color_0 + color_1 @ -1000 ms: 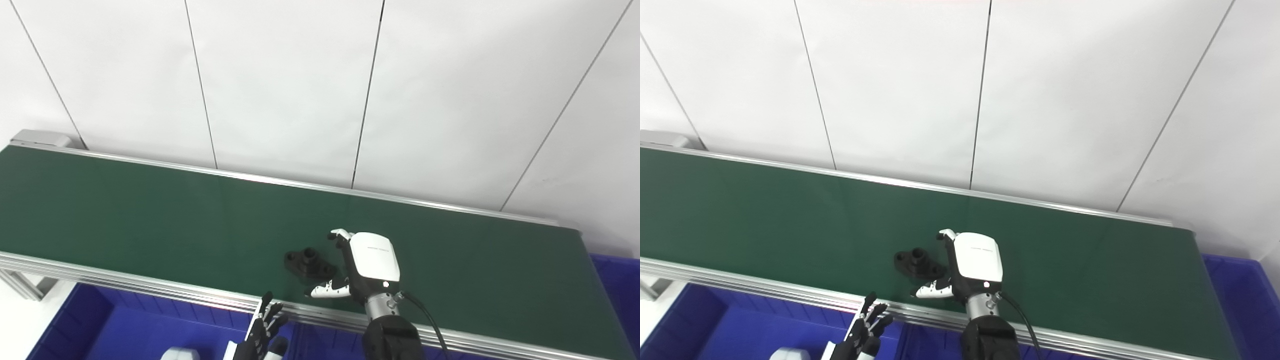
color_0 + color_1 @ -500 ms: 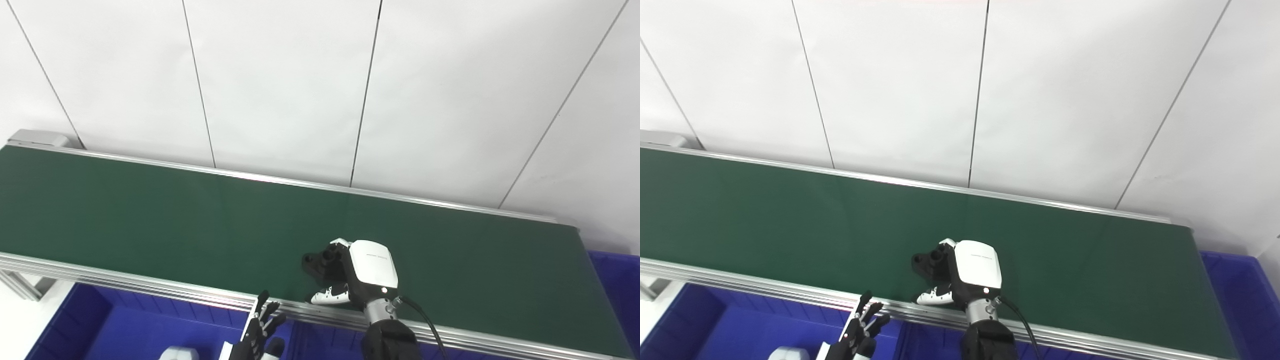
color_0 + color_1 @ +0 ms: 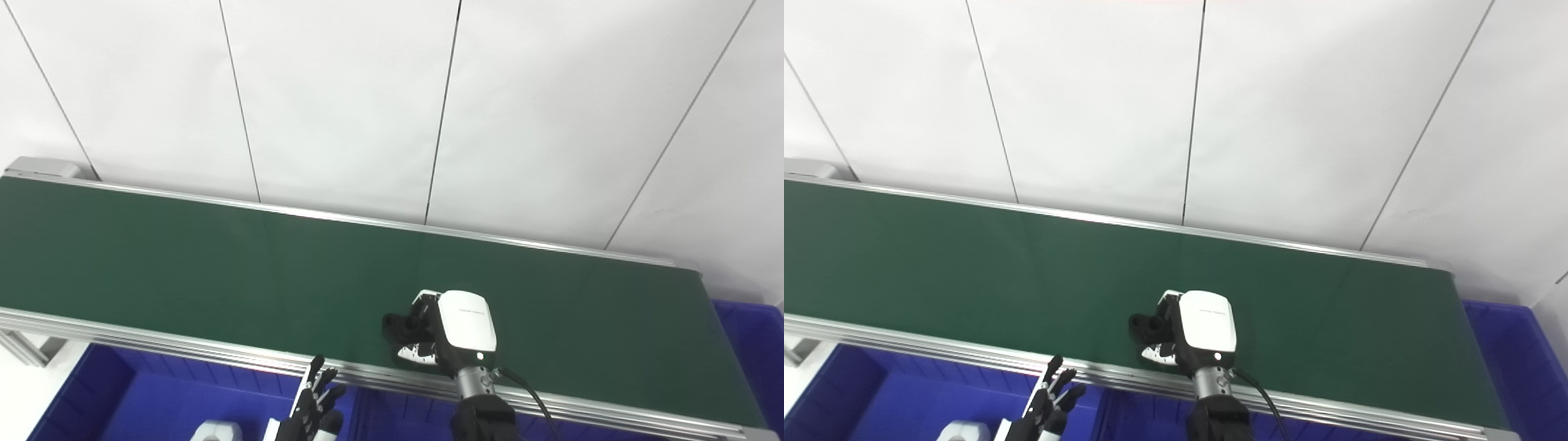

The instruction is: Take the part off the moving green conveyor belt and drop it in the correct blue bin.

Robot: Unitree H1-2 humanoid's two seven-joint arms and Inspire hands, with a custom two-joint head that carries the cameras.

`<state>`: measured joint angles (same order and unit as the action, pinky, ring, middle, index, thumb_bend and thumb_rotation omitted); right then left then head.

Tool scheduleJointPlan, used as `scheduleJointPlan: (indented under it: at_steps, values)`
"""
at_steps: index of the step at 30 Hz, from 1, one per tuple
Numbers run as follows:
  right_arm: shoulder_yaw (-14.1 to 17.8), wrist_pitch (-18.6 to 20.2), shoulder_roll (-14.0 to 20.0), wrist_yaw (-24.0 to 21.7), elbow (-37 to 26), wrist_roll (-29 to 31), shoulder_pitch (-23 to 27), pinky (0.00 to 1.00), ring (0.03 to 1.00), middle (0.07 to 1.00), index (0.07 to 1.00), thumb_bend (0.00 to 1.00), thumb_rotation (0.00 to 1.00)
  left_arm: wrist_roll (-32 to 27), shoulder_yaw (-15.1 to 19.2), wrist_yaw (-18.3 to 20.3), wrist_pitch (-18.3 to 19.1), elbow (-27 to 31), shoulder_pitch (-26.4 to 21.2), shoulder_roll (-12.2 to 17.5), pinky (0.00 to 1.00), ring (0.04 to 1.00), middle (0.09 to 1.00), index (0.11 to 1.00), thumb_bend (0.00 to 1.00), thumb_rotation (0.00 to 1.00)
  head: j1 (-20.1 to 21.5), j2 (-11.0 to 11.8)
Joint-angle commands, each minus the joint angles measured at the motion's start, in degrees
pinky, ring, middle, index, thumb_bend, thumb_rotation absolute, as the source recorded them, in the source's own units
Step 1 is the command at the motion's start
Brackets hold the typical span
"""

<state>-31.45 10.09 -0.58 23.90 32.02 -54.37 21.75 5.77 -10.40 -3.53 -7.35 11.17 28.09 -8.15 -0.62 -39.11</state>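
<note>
Green belt carries the black part; the right hand grasps it. Left hand, below the belt, is spread, holding nothing.

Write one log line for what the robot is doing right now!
right hand: fingers closed around black part on green belt | left hand: open, idle over blue bin

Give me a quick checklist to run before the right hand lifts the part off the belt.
1. Right hand closed around the black part: ok.
2. Grip firm enough to lift: cannot tell, palm hides the contact.
3. Part off the green belt: not ok, it sits on it.
4. Left hand clear of the lift path: ok, open, low over the blue bin.
5. Correct bin: cannot tell.
</note>
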Motion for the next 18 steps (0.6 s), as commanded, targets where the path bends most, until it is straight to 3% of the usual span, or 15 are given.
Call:
scheduleJointPlan:
  at_steps: [1, 12, 18]
  values:
    - [-0.8, -0.1, 0.3, -1.1, 2.3, 0.1, -0.3, 0.47, 0.415, 0.413, 0.527, 0.52, 0.02, -0.5, -0.2, 0.2, 0.0, 1.7, 0.0, -0.3, 0.92, 0.872, 0.934, 0.981, 0.76, 0.85, 0.0, 0.1]
    - [-1.3, -0.7, 0.9, 0.2, 2.7, 2.3, -0.3, 0.50, 0.442, 0.425, 0.535, 0.52, 0.00, -0.8, -0.1, 0.1, -0.7, 0.9, -0.6, -0.1, 0.94, 0.874, 0.943, 0.983, 0.76, 0.84, 0.5, 0.3]
    - [-2.7, -3.7, 1.9, 6.0, 3.2, 1.2, -0.5, 0.48, 0.439, 0.427, 0.539, 0.52, 0.00, -0.4, 0.0, 0.1, -0.6, 0.9, -0.5, 0.2, 0.93, 0.876, 0.944, 0.985, 0.77, 0.86, 1.0, 0.3]
